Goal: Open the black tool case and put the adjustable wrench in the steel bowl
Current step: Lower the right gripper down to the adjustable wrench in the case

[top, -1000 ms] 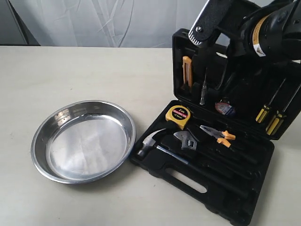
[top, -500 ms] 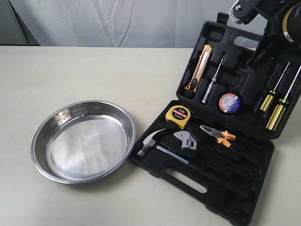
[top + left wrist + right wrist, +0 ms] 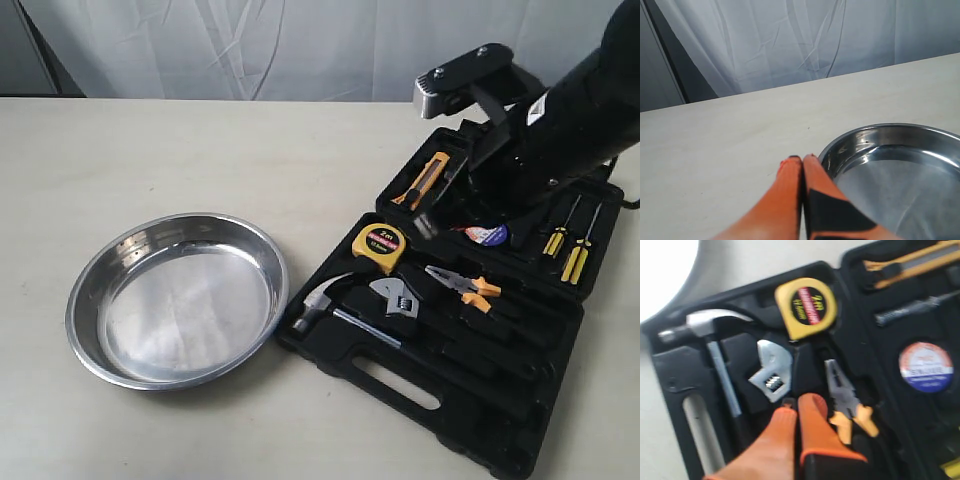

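Open black tool case [image 3: 500, 410] with adjustable wrench [image 3: 771, 371] inside; right tool [image 3: 796, 402] closed near it; left tool [image 3: 801, 160] closed beside steel bowl [image 3: 890, 135].

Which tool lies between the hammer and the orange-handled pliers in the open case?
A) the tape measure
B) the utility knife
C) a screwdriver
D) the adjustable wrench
D: in the exterior view the adjustable wrench sits in the black tool case between the hammer and the pliers, while the tape measure lies nearer the hinge.
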`<state>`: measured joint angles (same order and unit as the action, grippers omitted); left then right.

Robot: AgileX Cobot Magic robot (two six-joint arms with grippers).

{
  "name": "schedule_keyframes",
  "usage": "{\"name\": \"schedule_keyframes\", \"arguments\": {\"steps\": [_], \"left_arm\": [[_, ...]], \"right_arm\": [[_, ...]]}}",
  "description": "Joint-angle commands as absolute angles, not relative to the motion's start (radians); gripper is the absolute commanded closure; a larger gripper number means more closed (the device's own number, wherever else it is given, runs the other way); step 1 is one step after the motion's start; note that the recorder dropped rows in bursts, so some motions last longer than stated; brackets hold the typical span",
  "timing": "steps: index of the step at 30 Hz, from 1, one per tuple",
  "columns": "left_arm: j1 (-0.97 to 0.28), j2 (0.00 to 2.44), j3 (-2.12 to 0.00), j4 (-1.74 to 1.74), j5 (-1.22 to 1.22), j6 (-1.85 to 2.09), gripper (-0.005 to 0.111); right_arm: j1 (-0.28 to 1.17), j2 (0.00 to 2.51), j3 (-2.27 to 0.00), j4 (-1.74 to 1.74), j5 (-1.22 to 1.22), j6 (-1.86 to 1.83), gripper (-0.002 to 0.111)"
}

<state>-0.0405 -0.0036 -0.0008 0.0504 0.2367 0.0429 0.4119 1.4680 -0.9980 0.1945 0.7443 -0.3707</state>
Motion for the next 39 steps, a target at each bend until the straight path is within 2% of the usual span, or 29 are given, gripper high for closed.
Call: {"name": "schedule_keyframes", "arguments": {"steps": [1,4,5,7,9,12,16,19,22,25,27,29,31,33,37,39], "left_arm": [[-0.043,0.000,0.000,0.046,0.239,0.038,0.106],[-0.043,0.000,0.000,0.046,0.239,0.038,0.106],[-0.043,0.000,0.000,0.046,0.239,0.038,0.106],[-0.043,0.000,0.000,0.046,0.239,0.038,0.106],[-0.043,0.000,0.000,0.046,0.239,0.038,0.106],[-0.043,0.000,0.000,0.046,0.239,0.038,0.106],[-0.043,0.000,0.000,0.046,0.239,0.038,0.106],[-0.043,0.000,0.000,0.046,0.239,0.038,0.106],[-0.043,0.000,0.000,0.046,0.239,0.038,0.106],[-0.043,0.000,0.000,0.046,0.239,0.038,0.106],[-0.043,0.000,0.000,0.046,0.239,0.038,0.106],[-0.043,0.000,0.000,0.046,0.239,0.038,0.106],[-0.043,0.000,0.000,0.046,0.239,0.038,0.106],[-0.043,0.000,0.000,0.046,0.239,0.038,0.106],[-0.043,0.000,0.000,0.046,0.239,0.038,0.106],[-0.043,0.000,0.000,0.046,0.239,0.038,0.106]], "right_arm": [[0.409,1.530,-0.999,0.344,0.656,-0.488,0.109],[0.409,1.600,-0.999,0.589,0.568,-0.632,0.109],[0.409,1.651,-0.999,0.750,0.625,-0.797,0.109],[0.409,1.733,-1.000,0.836,0.812,-0.932,0.109],[0.409,1.774,-1.002,0.729,1.012,-0.854,0.109],[0.409,1.739,-1.002,0.397,1.221,-0.482,0.109],[0.407,1.671,-1.002,-0.305,1.178,0.060,0.109],[0.407,1.669,-1.002,-0.502,0.968,0.310,0.109],[0.407,1.669,-1.002,-0.439,0.643,0.286,0.109],[0.421,1.669,-1.004,-0.096,0.474,-0.025,0.109],[0.421,1.672,-1.023,0.218,0.607,-0.433,0.109],[0.420,1.679,-1.036,0.410,0.922,-0.699,0.109],[0.420,1.682,-1.033,0.358,1.038,-0.513,0.109],[0.420,1.682,-1.032,0.195,1.035,-0.334,0.109],[0.420,1.692,-1.032,0.160,0.807,-0.335,0.108],[0.422,1.722,-1.032,0.244,0.805,-0.499,0.095]]}}
